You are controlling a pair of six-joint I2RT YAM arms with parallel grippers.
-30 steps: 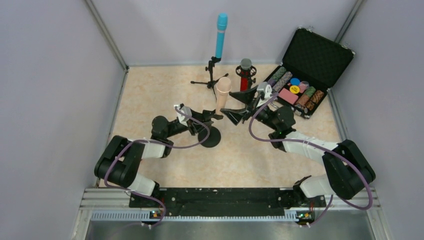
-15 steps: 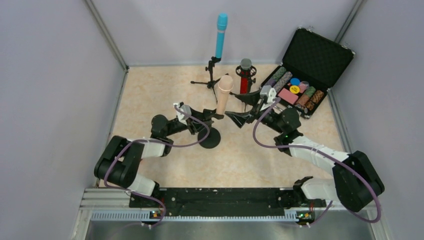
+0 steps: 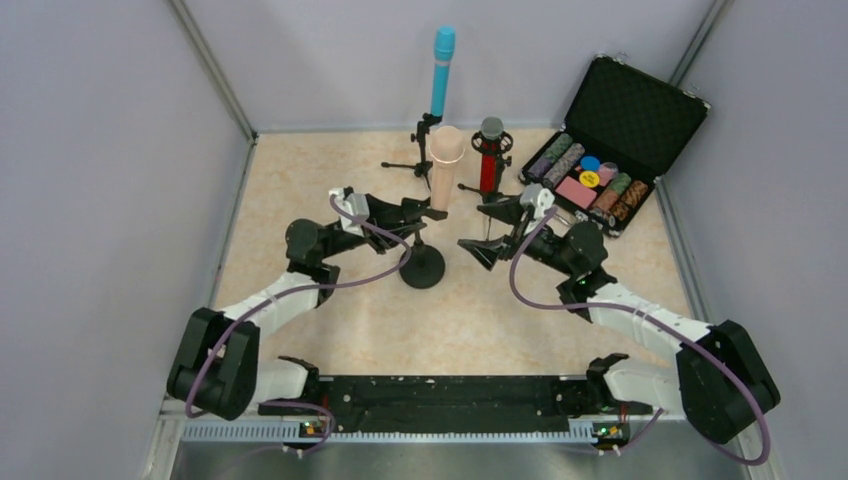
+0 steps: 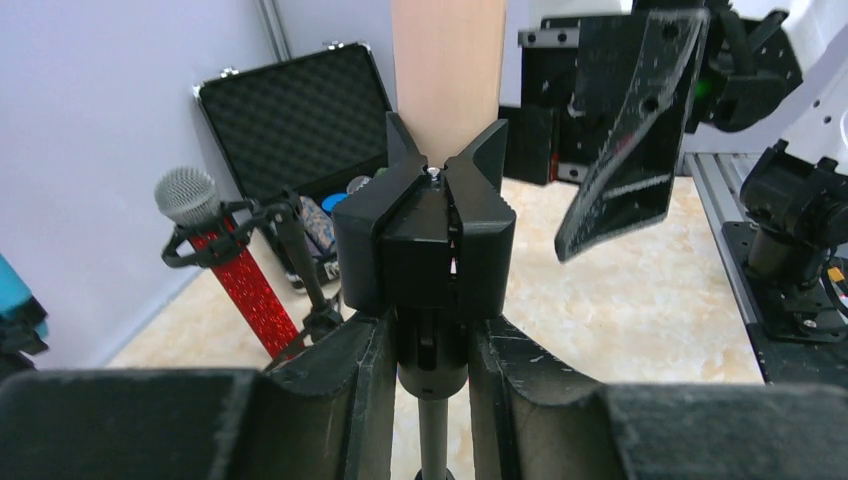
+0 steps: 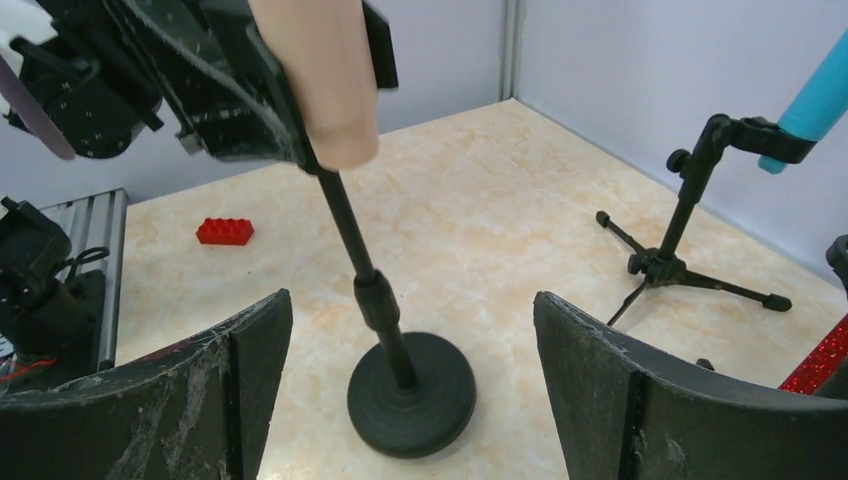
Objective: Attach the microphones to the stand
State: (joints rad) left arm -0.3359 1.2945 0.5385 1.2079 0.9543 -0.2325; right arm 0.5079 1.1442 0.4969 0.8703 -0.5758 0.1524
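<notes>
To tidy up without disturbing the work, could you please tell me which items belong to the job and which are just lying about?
Job: peach microphone, round-base stand, teal microphone, tripod stand, red microphone.
Lying about: poker chip case, red brick.

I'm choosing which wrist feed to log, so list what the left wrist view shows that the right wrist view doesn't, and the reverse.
Only the left wrist view: the open black foam-lined case and the silver mesh head of the glittery red microphone.

Only the right wrist view: the small red toy brick, the black stand's round base and the black tripod stand.

Both views: the pale peach microphone and the beige marbled table.
</notes>
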